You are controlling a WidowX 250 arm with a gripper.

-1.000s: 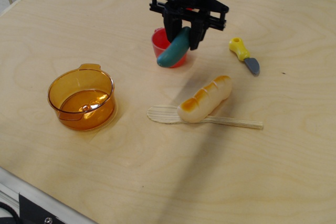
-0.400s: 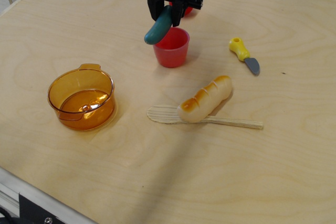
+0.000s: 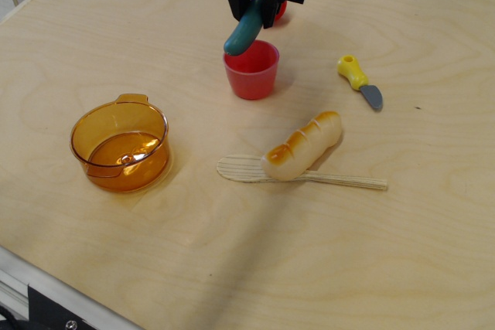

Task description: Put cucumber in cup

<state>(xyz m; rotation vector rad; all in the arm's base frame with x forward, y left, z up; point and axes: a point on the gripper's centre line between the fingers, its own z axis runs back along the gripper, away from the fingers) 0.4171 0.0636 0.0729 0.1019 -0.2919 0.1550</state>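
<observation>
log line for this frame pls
phase: carry over target | gripper: shut on cucumber, tilted | cup: upright, empty, below cucumber tip | release: not yet | orange pot, bread loaf: untouched

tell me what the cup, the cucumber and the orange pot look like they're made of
The cup: opaque red plastic by its look, smooth with a soft sheen.
The cucumber, held in the gripper: likely moulded plastic, an even teal with a slight gloss.
The orange pot: see-through tinted plastic, probably; the table grain shows through and its rim glints.

Pale plywood tabletop [image 3: 155,253], metal edge rail [image 3: 46,287] bottom-left.
</observation>
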